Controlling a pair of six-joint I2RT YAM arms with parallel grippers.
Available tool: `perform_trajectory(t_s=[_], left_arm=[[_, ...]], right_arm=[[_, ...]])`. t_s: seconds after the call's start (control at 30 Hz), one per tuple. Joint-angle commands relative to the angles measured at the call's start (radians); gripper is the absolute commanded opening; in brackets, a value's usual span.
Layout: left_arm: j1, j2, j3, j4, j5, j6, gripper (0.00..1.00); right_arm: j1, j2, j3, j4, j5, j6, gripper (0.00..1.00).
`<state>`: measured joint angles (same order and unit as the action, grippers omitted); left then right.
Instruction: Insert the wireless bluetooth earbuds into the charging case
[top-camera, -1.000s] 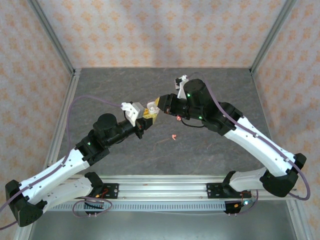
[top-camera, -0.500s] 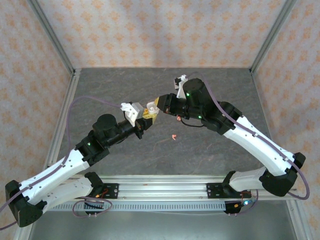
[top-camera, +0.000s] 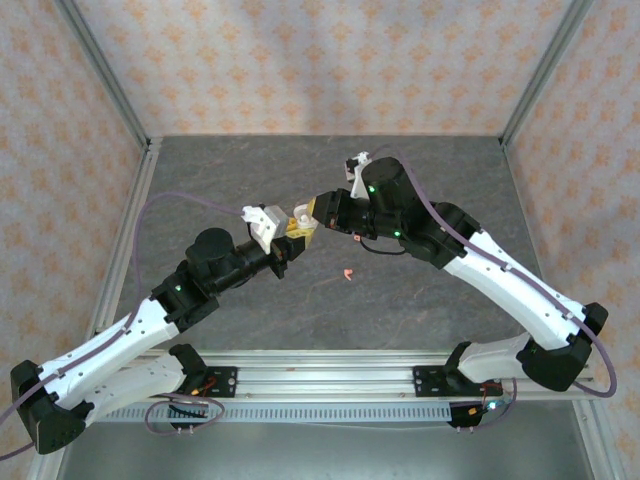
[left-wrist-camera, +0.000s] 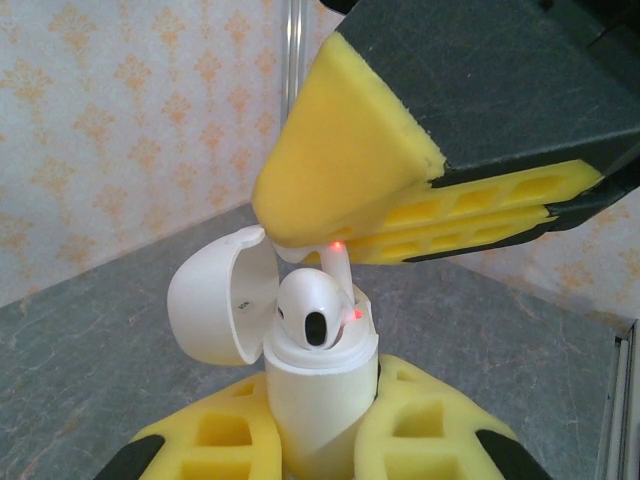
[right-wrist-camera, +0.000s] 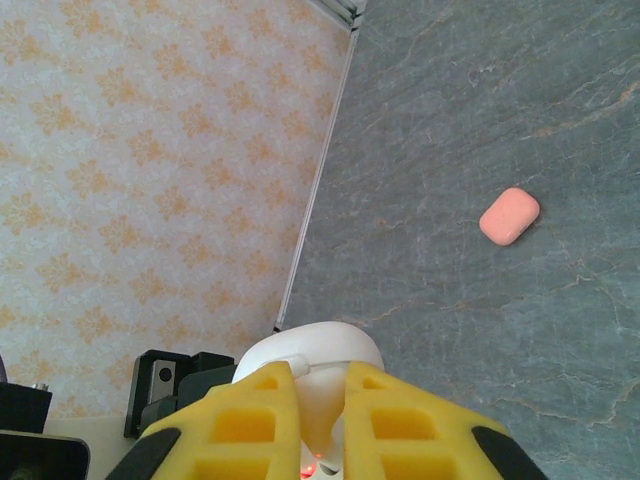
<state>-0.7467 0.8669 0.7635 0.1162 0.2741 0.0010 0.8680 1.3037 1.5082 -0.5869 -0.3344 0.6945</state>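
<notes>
**Mid-insertion, white set first.** Nearest the arm bases, one coral-pink earbud (top-camera: 346, 274) lies loose on the grey counter (top-camera: 220, 180), apart from both arms and not yet handled.

Above and beyond it, the left gripper (left-wrist-camera: 318, 440) has its jaws closed round the lower body of the white charging case (left-wrist-camera: 320, 385). The case is held upright off the counter, long axis approx. vertical, lid (left-wrist-camera: 215, 300) swung open to one side. One white earbud (left-wrist-camera: 312, 318) sits head-up in the case mouth, so that one reads as done.

Meeting it from the far side, the right gripper (left-wrist-camera: 335, 225) pinches a second white earbud (left-wrist-camera: 337, 265) w/ jaws narrow. Its stem points down, tilted a little, into the case just behind the first. How deep it has gone is hard to tell, prob. part-way.

Farther off, a closed coral-pink case (right-wrist-camera: 509, 215) lies flat on the counter. Judged left to do: seat and release this bud, then the coral pair.
</notes>
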Motion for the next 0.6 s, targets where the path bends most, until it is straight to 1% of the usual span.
perform_trajectory(t_s=[0.0, 0.17, 0.37, 0.57], left_arm=[[-0.003, -0.002, 0.007, 0.046, 0.000, 0.017, 0.00], [-0.003, 0.007, 0.012, 0.052, 0.002, 0.013, 0.00], [-0.003, 0.023, 0.018, 0.056, 0.002, 0.006, 0.00], [-0.003, 0.033, 0.024, 0.056, 0.004, 0.005, 0.00]], right_arm=[[0.006, 0.011, -0.003, -0.067, -0.013, -0.024, 0.15], [0.009, 0.019, -0.002, -0.060, -0.030, -0.031, 0.15], [0.019, 0.021, 0.000, -0.065, -0.011, -0.048, 0.15], [0.020, 0.011, -0.003, -0.067, 0.005, -0.051, 0.23]])
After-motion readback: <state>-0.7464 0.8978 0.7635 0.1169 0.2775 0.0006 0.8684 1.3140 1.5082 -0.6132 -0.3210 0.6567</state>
